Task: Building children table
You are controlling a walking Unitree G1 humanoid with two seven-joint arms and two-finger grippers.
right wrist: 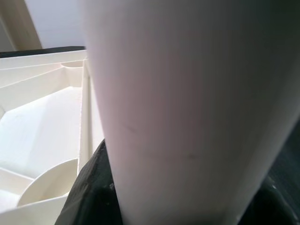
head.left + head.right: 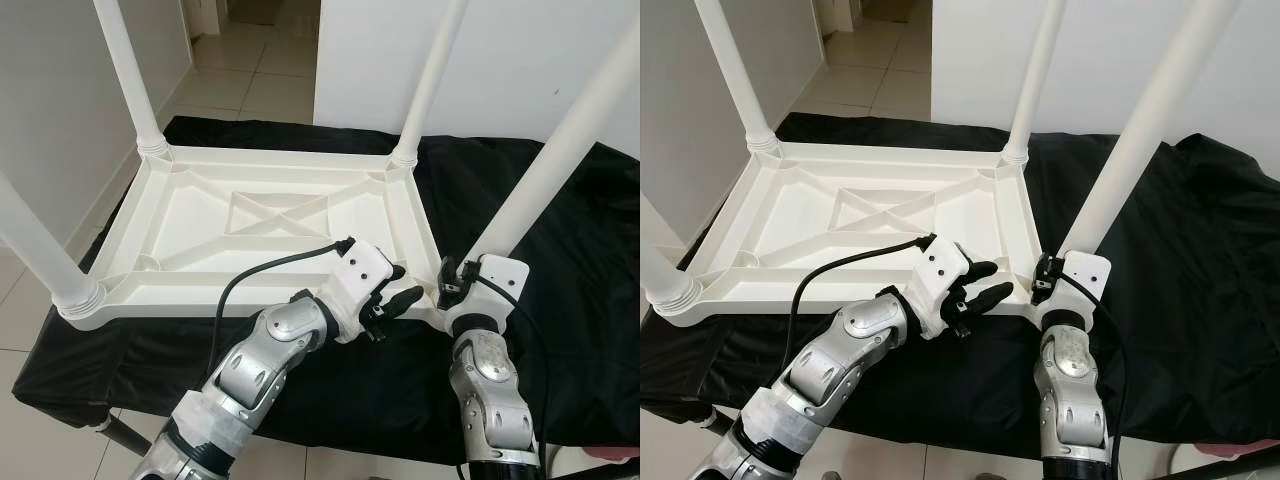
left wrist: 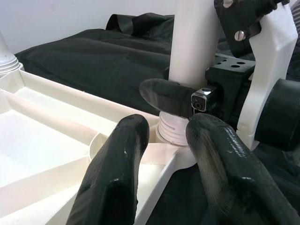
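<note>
The right gripper [image 2: 447, 283] is clasping the near-right leg [image 2: 560, 150] at the upturned tabletop [image 2: 200, 215]. Just beside that leg's base, the left gripper [image 2: 980, 285] is hovering, fingers parted narrowly.

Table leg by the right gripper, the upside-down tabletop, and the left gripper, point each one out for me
table leg [image 2: 1140, 130], right eye view, middle of the white shaft.
tabletop [image 2: 190, 215], left eye view, flat underside panel between ribs.
left gripper [image 2: 982, 283], right eye view, between its black fingertips.
</note>
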